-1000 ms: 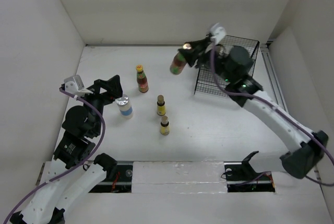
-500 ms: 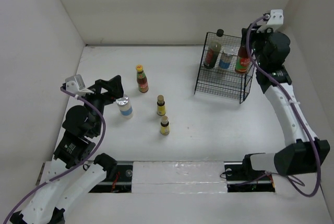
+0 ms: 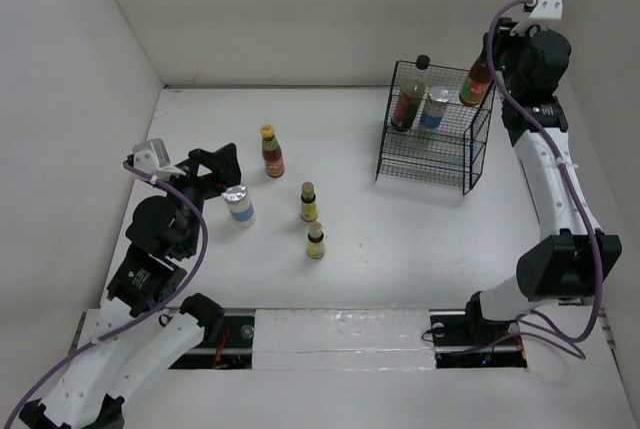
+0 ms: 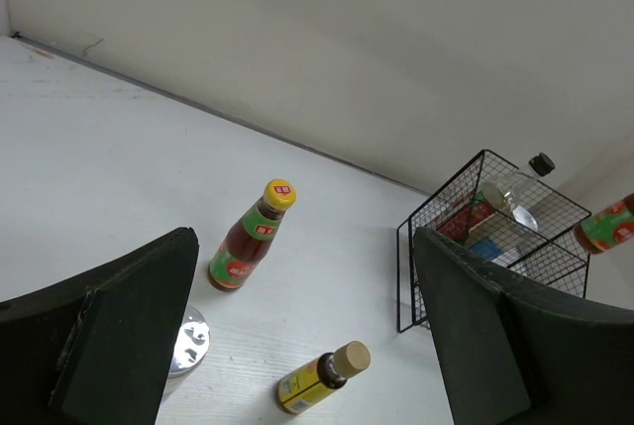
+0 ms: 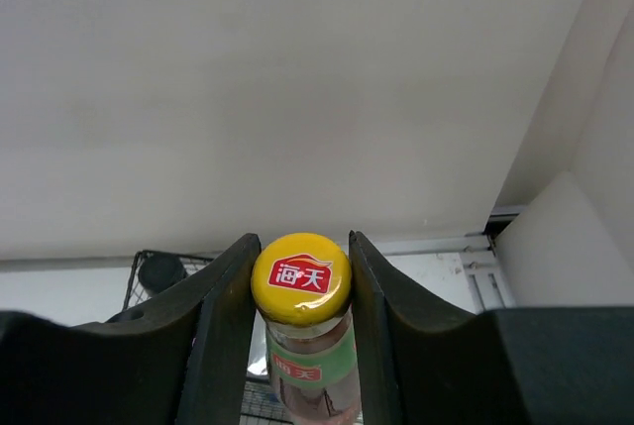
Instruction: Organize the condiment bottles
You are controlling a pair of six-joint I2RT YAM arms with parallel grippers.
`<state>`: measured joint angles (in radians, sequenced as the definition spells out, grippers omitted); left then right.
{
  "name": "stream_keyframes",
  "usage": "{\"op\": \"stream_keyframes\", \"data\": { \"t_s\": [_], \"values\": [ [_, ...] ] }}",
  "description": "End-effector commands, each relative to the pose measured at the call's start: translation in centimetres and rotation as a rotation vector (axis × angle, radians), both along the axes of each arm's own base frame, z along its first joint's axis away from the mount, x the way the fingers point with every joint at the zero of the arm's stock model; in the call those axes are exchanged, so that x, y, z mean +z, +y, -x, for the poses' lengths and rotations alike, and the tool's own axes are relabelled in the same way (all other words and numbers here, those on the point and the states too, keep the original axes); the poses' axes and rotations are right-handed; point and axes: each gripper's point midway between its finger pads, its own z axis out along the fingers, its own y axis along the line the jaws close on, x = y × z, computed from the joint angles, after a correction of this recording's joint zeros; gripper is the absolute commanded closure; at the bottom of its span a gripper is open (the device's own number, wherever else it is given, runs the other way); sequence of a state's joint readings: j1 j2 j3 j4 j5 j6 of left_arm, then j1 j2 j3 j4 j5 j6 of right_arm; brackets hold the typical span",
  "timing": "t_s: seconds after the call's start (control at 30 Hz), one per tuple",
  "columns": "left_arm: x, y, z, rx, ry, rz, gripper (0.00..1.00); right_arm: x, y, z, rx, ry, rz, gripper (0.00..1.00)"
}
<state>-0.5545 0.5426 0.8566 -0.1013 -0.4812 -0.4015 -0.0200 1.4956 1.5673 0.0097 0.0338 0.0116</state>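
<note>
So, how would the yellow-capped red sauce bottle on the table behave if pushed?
The red sauce bottle stands tall on a narrow base, so a high push would probably tip it. Its round body would likely roll. It looks full, so probably heavy for its size.

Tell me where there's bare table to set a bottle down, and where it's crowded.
Bare table lies between the small yellow bottles and the wire basket, and along the back wall behind the standing red-sauce bottle. Crowded: left-centre, around the jar by the open left claw, and the basket, where the right claw holds the other red-sauce bottle.
</note>
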Motion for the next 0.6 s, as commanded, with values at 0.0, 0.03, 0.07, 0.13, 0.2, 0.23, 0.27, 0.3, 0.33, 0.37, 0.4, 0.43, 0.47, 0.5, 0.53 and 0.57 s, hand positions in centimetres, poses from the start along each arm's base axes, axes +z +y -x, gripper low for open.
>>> {"op": "stream_keyframes", "data": {
  "t_s": [0.0, 0.03, 0.07, 0.13, 0.2, 0.23, 0.27, 0.3, 0.33, 0.37, 0.4, 0.43, 0.47, 0.5, 0.53, 0.57],
  "values": [
    [0.2, -0.2, -0.5, 0.003, -0.015, -0.001, 0.14, 10.3, -1.2, 1.8, -0.026, -0.295, 0.018, 0.85],
    [0.2, -0.2, -0.5, 0.003, -0.015, -0.001, 0.14, 10.3, -1.2, 1.6, -0.026, -0.295, 0.018, 0.85],
    [0.2, -0.2, -0.5, 0.003, -0.015, -0.001, 0.14, 10.4, -1.2, 1.3, -0.026, -0.295, 0.018, 0.85],
    [0.0, -0.3, -0.7, 0.003, -0.007, -0.006, 0.14, 9.5, -1.8, 0.3, -0.044, -0.277, 0.017, 0.85],
    [0.0, -0.3, -0.7, 0.004, -0.007, -0.015, 0.14, 9.1, -2.3, -0.3, -0.053, -0.268, 0.018, 0.85],
    [0.0, -0.3, -0.7, 0.004, -0.007, -0.015, 0.14, 8.6, -2.4, -0.7, -0.053, -0.258, 0.017, 0.85],
    [0.0, -0.3, -0.7, 0.004, -0.007, -0.015, 0.14, 8.0, -2.2, -1.2, -0.044, -0.245, 0.019, 0.85],
    [0.0, -0.3, -0.7, 0.004, -0.007, -0.015, 0.14, 8.0, -2.7, -1.2, -0.053, -0.244, 0.02, 0.85],
    [0.0, -0.3, -0.7, 0.004, -0.007, -0.015, 0.14, 7.6, -2.7, -1.7, -0.054, -0.241, 0.02, 0.85],
    [0.0, -0.3, -0.7, 0.004, -0.007, -0.015, 0.14, 7.2, -2.8, -2.1, -0.054, -0.238, 0.019, 0.85],
    [0.0, -0.3, -0.7, 0.004, -0.007, -0.015, 0.14, 6.8, -2.8, -2.2, -0.054, -0.229, 0.019, 0.85],
    [0.0, -0.3, -0.7, 0.004, -0.007, -0.015, 0.14, 6.1, -2.8, -2.7, -0.053, -0.221, 0.019, 0.85],
    [-0.2, -0.4, -0.8, 0.004, 0.0, -0.02, 0.14, 5.5, -2.8, -3.1, -0.053, -0.211, 0.018, 0.86],
    [-0.2, -0.4, -0.8, 0.004, 0.0, -0.02, 0.14, 5.9, -2.8, -3.0, -0.053, -0.224, 0.019, 0.86],
    [-0.2, -0.4, -0.8, 0.004, 0.0, -0.02, 0.14, 5.3, -3.1, -3.4, -0.051, -0.214, 0.022, 0.86],
    [-0.2, -0.4, -0.8, 0.004, 0.0, -0.02, 0.14, 5.3, -3.1, -3.4, -0.051, -0.214, 0.022, 0.86]
  ]
}}
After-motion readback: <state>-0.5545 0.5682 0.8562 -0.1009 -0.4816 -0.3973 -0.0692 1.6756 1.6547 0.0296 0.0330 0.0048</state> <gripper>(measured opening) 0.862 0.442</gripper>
